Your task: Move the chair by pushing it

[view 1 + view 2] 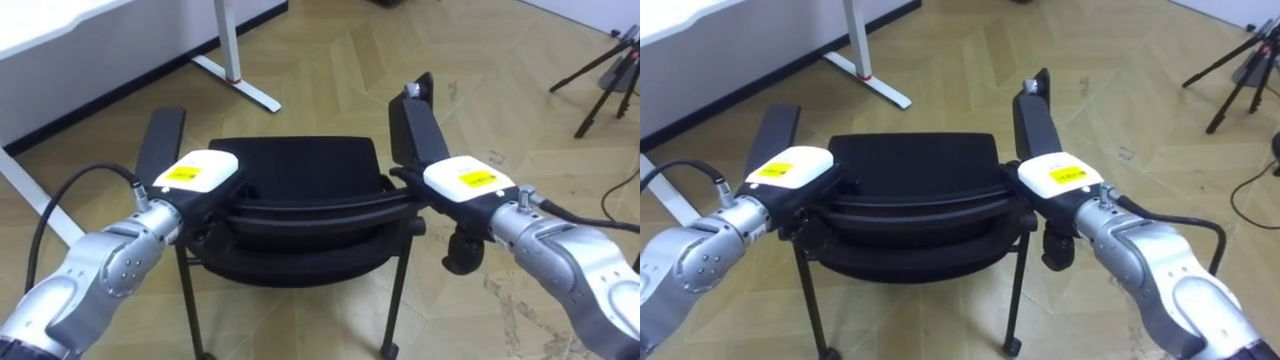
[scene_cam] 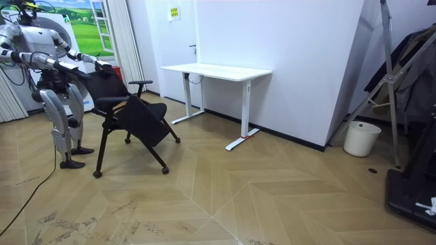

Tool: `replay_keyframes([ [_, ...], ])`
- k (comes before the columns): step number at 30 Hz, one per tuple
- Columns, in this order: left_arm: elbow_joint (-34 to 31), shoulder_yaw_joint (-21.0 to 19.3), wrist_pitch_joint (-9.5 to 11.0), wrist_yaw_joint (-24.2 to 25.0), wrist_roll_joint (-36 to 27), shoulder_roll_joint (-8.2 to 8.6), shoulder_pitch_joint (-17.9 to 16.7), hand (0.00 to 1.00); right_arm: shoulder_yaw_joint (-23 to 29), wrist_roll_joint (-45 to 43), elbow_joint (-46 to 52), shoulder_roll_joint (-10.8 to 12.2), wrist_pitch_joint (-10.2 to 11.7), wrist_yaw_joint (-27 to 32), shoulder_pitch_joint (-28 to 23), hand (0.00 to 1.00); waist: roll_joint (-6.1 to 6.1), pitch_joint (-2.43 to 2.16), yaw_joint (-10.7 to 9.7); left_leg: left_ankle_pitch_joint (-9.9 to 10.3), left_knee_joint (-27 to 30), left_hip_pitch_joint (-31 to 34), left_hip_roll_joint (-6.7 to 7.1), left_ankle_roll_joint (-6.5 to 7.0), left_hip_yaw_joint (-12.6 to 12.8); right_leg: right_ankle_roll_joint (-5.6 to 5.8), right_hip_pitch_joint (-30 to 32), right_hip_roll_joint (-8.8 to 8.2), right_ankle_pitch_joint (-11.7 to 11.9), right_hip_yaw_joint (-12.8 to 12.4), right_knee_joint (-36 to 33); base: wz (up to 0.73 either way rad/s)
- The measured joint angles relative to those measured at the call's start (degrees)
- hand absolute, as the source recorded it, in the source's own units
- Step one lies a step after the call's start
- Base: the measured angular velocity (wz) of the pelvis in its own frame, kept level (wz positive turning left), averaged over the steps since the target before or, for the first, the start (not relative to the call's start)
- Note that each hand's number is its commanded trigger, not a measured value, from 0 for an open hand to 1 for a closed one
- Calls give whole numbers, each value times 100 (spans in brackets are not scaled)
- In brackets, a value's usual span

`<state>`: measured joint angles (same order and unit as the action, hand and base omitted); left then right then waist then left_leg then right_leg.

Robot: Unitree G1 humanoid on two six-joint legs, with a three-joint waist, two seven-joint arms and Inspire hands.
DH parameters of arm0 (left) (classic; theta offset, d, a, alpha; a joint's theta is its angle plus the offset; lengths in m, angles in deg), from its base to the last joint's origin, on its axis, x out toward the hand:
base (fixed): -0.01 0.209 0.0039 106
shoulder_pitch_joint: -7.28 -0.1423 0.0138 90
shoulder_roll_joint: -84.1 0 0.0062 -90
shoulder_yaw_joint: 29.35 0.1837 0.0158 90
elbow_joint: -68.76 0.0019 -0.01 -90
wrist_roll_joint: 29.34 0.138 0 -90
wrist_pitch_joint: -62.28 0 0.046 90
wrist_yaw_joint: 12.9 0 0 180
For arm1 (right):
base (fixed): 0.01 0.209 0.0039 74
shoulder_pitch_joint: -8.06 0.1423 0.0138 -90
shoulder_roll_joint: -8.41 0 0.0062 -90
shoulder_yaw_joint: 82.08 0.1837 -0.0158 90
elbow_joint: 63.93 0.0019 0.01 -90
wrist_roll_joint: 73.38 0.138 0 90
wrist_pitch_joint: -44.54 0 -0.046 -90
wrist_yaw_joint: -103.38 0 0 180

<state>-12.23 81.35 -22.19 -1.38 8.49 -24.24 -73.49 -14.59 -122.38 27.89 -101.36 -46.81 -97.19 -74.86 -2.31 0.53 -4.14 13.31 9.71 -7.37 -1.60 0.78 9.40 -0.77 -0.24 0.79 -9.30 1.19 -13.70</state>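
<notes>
A black chair (image 1: 300,165) with two armrests stands right in front of me, its seat facing away. Its curved backrest top (image 1: 310,210) runs across just below the seat. My left hand (image 1: 195,175) lies on the backrest's left end, beside the left armrest (image 1: 160,140). On the backrest's right end lies my right hand (image 1: 465,182), beside the right armrest (image 1: 415,125). In the room view I stand at the room view's left, behind the chair (image 2: 133,116), both arms stretched out to its back.
A white desk (image 2: 218,71) stands by the wall ahead, its foot (image 1: 238,82) on the floor beyond the chair at the left. Tripod legs (image 1: 600,85) spread at the far right. A white bin (image 2: 361,138) sits by the wall. Wood floor lies open beyond the chair.
</notes>
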Motion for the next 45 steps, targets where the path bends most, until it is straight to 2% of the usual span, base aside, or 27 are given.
replay_keyframes([
  [4, 12, 55, -43, -5, 0, 102, 3, 100, -4, -89, -156, 37, 9, 247, 0, 0, 84, 4, -10, 0, 7, 16, 5, 0, -19, 1, -41, -20, -1, 60, 6, 7],
  [8, 22, 169, -144, -76, 7, 236, 0, 100, 0, -133, -641, 372, -2, 854, 22, 0, 179, -18, 0, 0, 3, 8, 10, 0, -44, 5, -74, -33, -3, 101, 29, 5],
  [14, -44, 262, -186, -140, 130, 426, 6, 100, -10, -398, -1016, 677, -134, 1268, 94, 0, 260, -26, 72, 0, 2, 95, 20, 1, -160, 11, -50, -45, -7, 205, 78, 9],
  [17, -75, 341, -190, -140, 184, 489, 27, 100, -68, -599, -1071, 685, -135, 1375, 95, 0, 287, -43, 154, 0, 7, 99, 22, 2, -180, 12, -65, -51, -7, 223, 107, 4],
  [22, -82, 491, -204, -142, 233, 518, 196, 100, -390, -645, -1220, 748, -251, 1353, 383, 0, 238, -21, 284, -1, 110, 231, 26, 2, -209, 12, 44, -81, -8, 263, 82, 3],
  [32, -43, 547, -304, -141, 296, 538, 360, 100, -543, -510, -1327, 824, -379, 1283, 590, 0, 152, 20, 285, -2, 172, 376, 22, 1, -248, 2, 135, -99, -13, 358, 16, 2],
  [35, -44, 553, -346, -136, 339, 543, 389, 100, -521, -509, -1360, 850, -438, 1217, 610, 0, 121, 14, 222, -2, 211, 428, 33, 1, -354, 3, 135, -120, -14, 433, 21, 11],
  [38, -23, 648, -401, -131, 333, 544, 456, 100, -529, -506, -1357, 848, -492, 1167, 613, 0, 108, 9, 229, -2, 221, 438, 35, 1, -354, 2, 133, -125, -14, 452, 21, 5],
  [39, -18, 651, -402, -131, 331, 544, 459, 100, -532, -506, -1357, 849, -498, 1170, 613, 8, 108, 9, 229, -2, 221, 437, 35, 1, -354, 2, 133, -125, -14, 452, 20, 0],
  [41, 17, 664, -403, -131, 327, 549, 493, 100, -535, -508, -1358, 852, -502, 1169, 613, 56, 120, 12, 227, -2, 266, 465, 37, 2, -394, 2, 129, -127, -13, 463, 25, 2],
  [42, 26, 669, -402, -131, 325, 552, 502, 100, -535, -508, -1358, 851, -502, 1168, 613, 73, 122, 14, 225, -2, 274, 471, 37, 2, -402, 1, 129, -128, -13, 472, 26, 6],
  [43, 48, 693, -403, -132, 325, 556, 523, 100, -538, -509, -1358, 843, -502, 1167, 613, 100, 127, 16, 219, -2, 294, 478, 37, 1, -420, 1, 125, -131, -12, 491, 26, 8],
  [45, 91, 723, -412, -132, 318, 568, 570, 100, -539, -509, -1359, 839, -502, 1161, 613, 100, 156, 33, 216, -2, 300, 485, 37, 1, -448, 0, 121, -131, -12, 513, 26, 6],
])
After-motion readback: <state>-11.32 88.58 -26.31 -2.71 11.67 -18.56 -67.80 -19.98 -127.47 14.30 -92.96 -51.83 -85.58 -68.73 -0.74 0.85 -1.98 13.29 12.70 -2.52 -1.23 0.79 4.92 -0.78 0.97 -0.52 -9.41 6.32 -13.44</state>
